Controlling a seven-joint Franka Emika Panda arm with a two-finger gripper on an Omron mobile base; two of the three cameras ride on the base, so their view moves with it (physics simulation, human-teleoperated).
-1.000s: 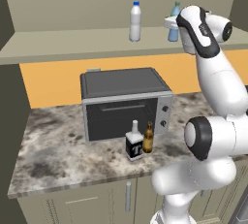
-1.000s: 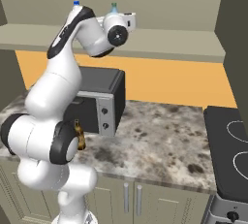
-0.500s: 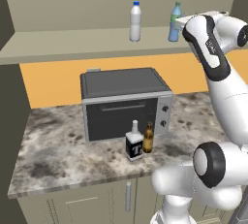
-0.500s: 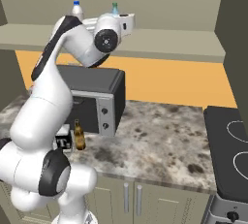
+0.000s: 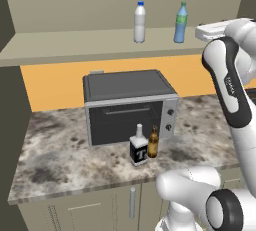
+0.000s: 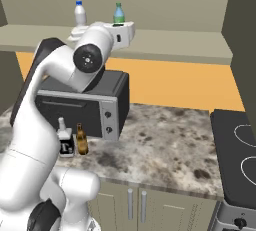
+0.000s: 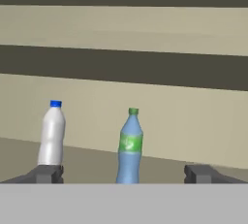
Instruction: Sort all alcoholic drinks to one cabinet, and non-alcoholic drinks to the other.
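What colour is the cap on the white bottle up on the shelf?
Blue; the white bottle shows it best in the hand view.

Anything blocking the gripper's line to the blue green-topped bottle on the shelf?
Nothing visible. The open gripper faces the blue bottle with bare shelf between; the white blue-capped bottle stands clear to one side.

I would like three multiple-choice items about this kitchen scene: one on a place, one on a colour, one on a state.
1. Where does the brown beer bottle stand?
A. on the upper shelf
B. on the counter before the oven
C. on the stove

2. What colour is the cap of the whitish bottle?
A. blue
B. red
C. black

3. How are the jaws of the gripper?
A. shut on a bottle
B. shut and empty
C. open and empty

Key: 1 B, it stands beside the square "T" bottle before the oven. 2 A, the cap is blue. 3 C, the tips stand wide apart around nothing.
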